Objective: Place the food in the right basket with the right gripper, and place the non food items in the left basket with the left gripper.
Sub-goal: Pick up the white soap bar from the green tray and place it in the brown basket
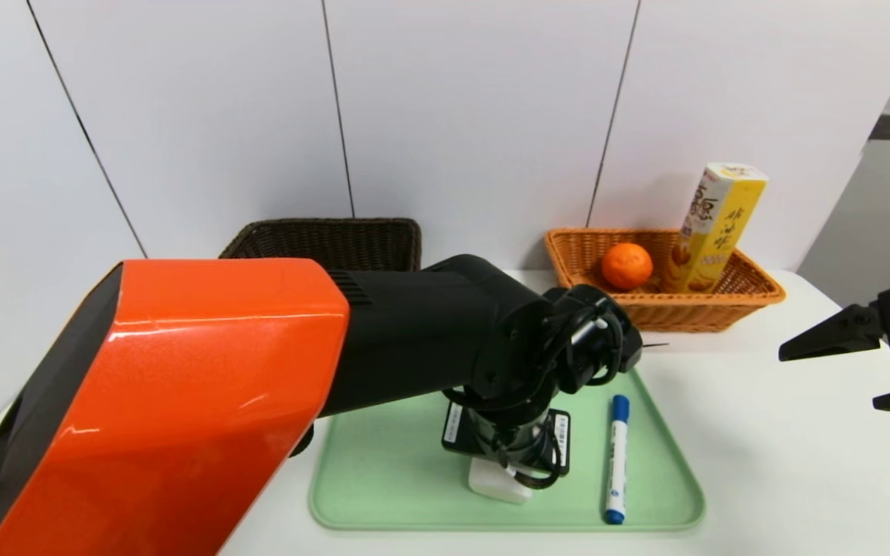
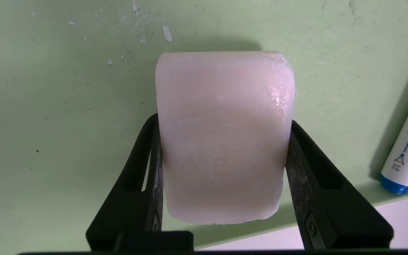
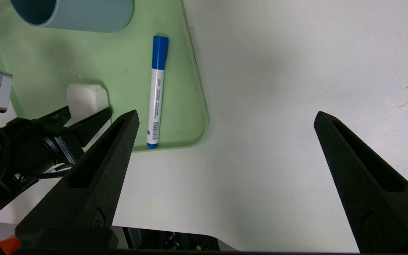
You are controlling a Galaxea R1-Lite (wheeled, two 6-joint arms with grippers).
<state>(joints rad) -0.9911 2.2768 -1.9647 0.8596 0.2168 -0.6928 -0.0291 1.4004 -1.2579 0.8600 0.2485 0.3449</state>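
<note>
You are looking at a waxy, faintly translucent soap bar (image 2: 223,138), a matt, scuffed green plastic tray (image 2: 48,124), a glossy plastic marker (image 3: 156,92), woven wicker baskets (image 1: 754,297), a printed cardboard box (image 1: 719,228), a shining orange arm shell (image 1: 182,401).

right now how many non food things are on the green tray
3. A soap bar near the tray's front, between the left tool's fingers; a marker by its right edge; a blue cup at the back. Others may be hidden behind the arm.

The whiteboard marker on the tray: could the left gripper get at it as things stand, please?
Probably not yet: the left gripper has its fingers against the soap bar. The whiteboard marker lies uncovered beside it on the tray.
</note>
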